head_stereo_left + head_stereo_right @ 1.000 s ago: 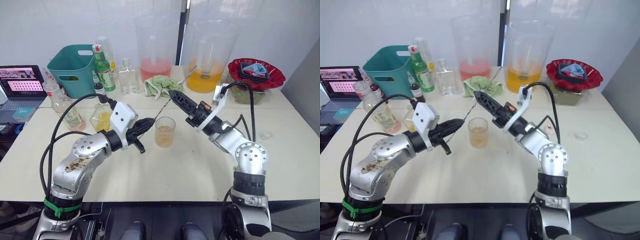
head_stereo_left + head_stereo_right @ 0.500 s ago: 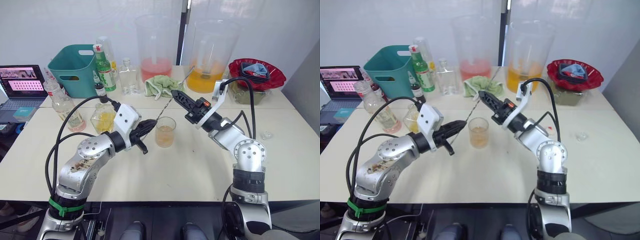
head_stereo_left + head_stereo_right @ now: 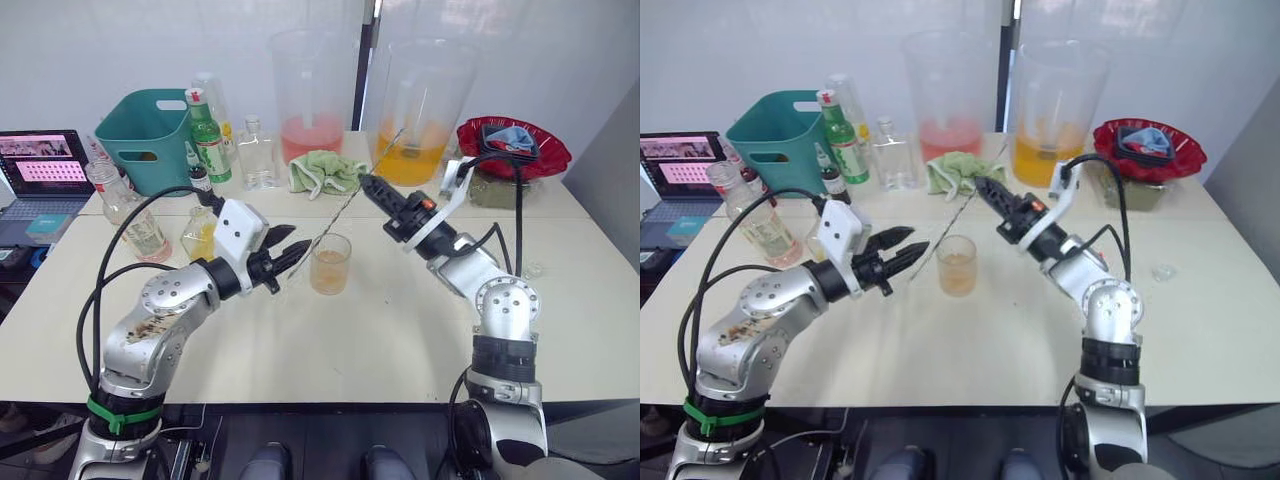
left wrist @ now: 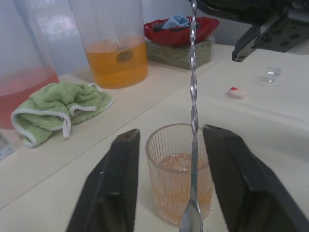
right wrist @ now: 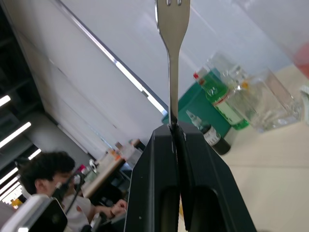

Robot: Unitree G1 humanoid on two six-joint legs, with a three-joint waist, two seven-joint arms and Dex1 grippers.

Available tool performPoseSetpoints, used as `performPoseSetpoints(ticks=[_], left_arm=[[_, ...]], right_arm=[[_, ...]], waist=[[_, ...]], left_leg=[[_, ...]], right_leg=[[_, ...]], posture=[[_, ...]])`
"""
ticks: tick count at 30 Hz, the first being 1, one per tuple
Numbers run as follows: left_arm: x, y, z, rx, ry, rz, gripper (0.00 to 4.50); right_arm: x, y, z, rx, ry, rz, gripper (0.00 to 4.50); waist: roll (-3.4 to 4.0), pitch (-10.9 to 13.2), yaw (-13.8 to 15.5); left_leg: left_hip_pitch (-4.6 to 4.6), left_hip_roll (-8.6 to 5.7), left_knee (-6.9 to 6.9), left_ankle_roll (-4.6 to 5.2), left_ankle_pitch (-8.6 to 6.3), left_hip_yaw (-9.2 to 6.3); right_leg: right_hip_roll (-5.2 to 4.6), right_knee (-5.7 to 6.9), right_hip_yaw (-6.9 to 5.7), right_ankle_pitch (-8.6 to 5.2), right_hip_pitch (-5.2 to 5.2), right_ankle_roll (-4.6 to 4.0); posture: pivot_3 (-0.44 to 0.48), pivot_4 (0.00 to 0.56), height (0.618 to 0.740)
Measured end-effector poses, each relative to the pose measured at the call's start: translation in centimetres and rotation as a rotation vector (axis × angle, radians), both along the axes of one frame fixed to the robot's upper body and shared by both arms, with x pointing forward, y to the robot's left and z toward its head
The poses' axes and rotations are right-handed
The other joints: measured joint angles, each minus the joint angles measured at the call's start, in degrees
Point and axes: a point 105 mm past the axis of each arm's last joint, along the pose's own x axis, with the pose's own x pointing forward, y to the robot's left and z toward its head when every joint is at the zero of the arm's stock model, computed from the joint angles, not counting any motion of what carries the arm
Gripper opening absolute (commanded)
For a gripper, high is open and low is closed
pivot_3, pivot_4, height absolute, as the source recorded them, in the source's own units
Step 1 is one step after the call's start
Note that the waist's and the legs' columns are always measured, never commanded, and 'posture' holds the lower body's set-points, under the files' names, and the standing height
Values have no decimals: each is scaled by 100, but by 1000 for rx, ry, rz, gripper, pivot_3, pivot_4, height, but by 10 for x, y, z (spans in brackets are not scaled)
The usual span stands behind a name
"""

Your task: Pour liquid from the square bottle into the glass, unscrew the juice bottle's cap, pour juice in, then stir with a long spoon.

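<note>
A ribbed glass [image 3: 330, 263] holding orange liquid stands mid-table. My right gripper [image 3: 366, 183] is shut on the long spoon [image 3: 340, 215], which slants down from behind the gripper toward the glass. The spoon's twisted stem [image 4: 194, 106] ends low between my left fingers [image 4: 116, 193], just on my left gripper's side of the glass and outside it. My left gripper [image 3: 295, 246] is open beside the glass, touching nothing. The square bottle [image 3: 256, 153], clear, stands at the back. A bottle with yellow juice [image 3: 203, 238] sits behind my left arm.
Two large pitchers stand at the back, one with red liquid [image 3: 312, 100] and one with orange [image 3: 418, 110]. A green cloth [image 3: 322, 170], a teal basket [image 3: 150, 135], a green bottle [image 3: 208, 135], a red bowl [image 3: 512, 145] and a laptop [image 3: 40, 165] are around. A small cap [image 4: 237, 92] lies right.
My right gripper closed on the spoon and drew back slightly to the right. My left gripper, shut on the spoon before, has opened and let it go.
</note>
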Motion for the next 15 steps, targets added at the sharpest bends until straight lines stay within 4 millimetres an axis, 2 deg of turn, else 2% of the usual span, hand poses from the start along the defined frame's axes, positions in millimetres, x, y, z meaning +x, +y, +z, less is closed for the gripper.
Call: performPoseSetpoints(ticks=[3,7,9,11,15], left_arm=[[-2,17,11,10,-25,16,4324],[-8,44,22,60,-49,51,4435],[-11,51,14,74,-20,59,4435],[-15,56,2,105,26,59,4435],[-26,60,-23,136,120,30,4435]], right_arm=[[1,-9,24,10,-63,-8,0],[-1,-17,63,-57,-205,-18,0],[-5,-15,76,-137,-293,-18,0],[-6,-10,73,-248,-346,-12,0],[0,2,54,-386,-369,30,0]], waist=[[0,0,-11],[4,3,-35],[4,3,-55],[2,4,-60],[1,5,-72]], left_leg=[[-1,1,-5,0,0,2],[-2,1,-7,1,0,10],[-2,2,-9,1,-1,14],[-2,2,-8,1,-1,18],[-4,4,-8,1,-1,12]], right_leg=[[2,-1,-1,0,-2,0],[2,-3,-1,0,-6,0],[2,-5,-2,0,-4,0],[2,-10,-4,0,0,0],[2,-8,-2,0,-3,-1]], posture=[[0,150,740],[0,150,740],[0,150,740],[0,150,740],[0,150,740]])
